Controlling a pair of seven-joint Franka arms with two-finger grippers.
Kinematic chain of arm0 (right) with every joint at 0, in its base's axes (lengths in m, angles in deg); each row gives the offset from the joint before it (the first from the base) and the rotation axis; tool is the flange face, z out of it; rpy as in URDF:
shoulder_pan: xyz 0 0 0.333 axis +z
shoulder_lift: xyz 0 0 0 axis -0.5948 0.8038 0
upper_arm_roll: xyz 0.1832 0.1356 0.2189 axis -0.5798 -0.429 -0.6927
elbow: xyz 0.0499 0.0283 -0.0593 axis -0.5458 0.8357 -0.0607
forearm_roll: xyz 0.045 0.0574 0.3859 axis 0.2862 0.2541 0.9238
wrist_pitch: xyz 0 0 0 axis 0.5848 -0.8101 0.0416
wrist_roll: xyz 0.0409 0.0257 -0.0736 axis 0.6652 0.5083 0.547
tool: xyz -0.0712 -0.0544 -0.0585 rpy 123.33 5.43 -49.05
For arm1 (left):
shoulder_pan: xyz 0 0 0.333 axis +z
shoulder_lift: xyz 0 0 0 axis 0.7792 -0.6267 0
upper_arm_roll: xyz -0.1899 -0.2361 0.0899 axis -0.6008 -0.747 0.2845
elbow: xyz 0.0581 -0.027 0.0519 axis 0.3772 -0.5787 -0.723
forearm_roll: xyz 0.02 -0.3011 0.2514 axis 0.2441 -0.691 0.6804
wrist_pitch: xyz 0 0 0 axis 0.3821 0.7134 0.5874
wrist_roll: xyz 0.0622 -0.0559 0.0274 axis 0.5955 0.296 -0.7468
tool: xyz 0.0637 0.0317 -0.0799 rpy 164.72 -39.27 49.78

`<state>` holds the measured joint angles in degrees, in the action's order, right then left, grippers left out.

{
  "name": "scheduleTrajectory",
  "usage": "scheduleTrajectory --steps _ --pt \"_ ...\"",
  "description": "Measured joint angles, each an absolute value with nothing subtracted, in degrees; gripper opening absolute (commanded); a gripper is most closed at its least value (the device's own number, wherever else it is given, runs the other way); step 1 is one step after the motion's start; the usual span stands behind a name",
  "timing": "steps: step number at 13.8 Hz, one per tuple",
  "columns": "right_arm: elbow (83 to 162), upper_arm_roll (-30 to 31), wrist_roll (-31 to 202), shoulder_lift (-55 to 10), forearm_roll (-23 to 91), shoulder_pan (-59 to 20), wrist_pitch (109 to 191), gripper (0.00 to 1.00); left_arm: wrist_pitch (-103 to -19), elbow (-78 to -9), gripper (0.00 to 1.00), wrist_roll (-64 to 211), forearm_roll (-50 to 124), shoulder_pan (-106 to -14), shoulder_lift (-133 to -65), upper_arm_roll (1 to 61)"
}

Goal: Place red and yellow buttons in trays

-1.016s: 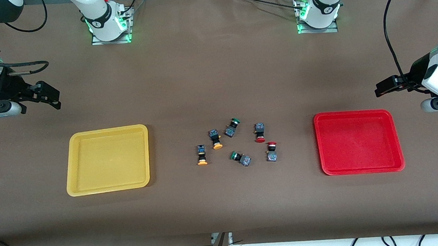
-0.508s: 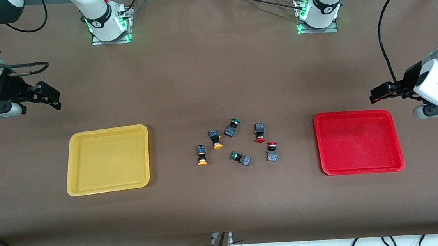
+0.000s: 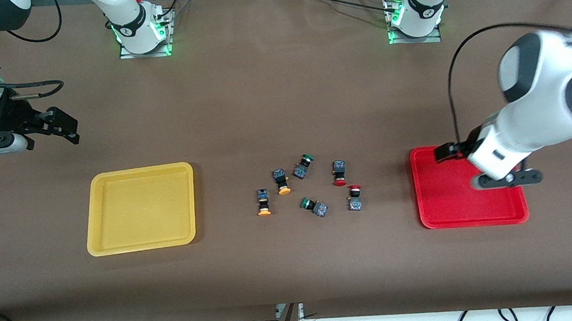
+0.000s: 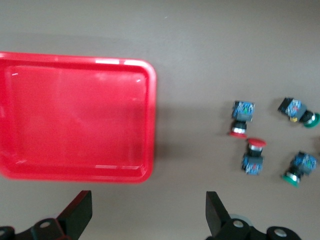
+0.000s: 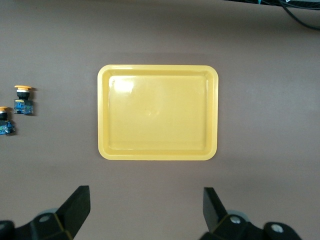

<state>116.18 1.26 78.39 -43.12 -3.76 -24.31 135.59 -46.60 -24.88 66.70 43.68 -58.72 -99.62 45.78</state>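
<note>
Two red buttons (image 3: 339, 172) (image 3: 355, 198) and two yellow buttons (image 3: 281, 181) (image 3: 263, 203) lie on their sides mid-table, between the yellow tray (image 3: 139, 209) and the red tray (image 3: 453, 208). Both trays are empty. My left gripper (image 3: 442, 153) hangs open over the red tray's corner nearest the buttons; in the left wrist view, the left gripper (image 4: 147, 220) holds nothing, with the red tray (image 4: 75, 115) and the red buttons (image 4: 241, 117) (image 4: 254, 155) ahead. My right gripper (image 3: 73, 131) waits open over bare table by the yellow tray (image 5: 157, 112).
Two green-capped switches (image 3: 303, 166) (image 3: 314, 206) lie among the buttons, close to the red and yellow ones. The left arm's white forearm (image 3: 528, 121) covers part of the red tray. Brown table surface stretches round both trays.
The left arm has swung in from its end of the table, and its gripper now hangs over the red tray. The right arm and all the buttons have stayed put.
</note>
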Motion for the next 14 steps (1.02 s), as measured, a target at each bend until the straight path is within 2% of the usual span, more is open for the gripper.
scheduleTrajectory --steps 9,14 --pt "116.16 0.55 78.32 -40.7 -3.72 -22.55 140.16 1.0 -68.37 -24.83 1.0 54.17 43.66 -67.95 -115.7 45.57" --pt "116.11 0.2 78.31 -39.63 -3.71 -21.19 140.92 1.0 -74.75 -24.71 1.0 50.97 43.66 -71.79 -121.33 45.56"
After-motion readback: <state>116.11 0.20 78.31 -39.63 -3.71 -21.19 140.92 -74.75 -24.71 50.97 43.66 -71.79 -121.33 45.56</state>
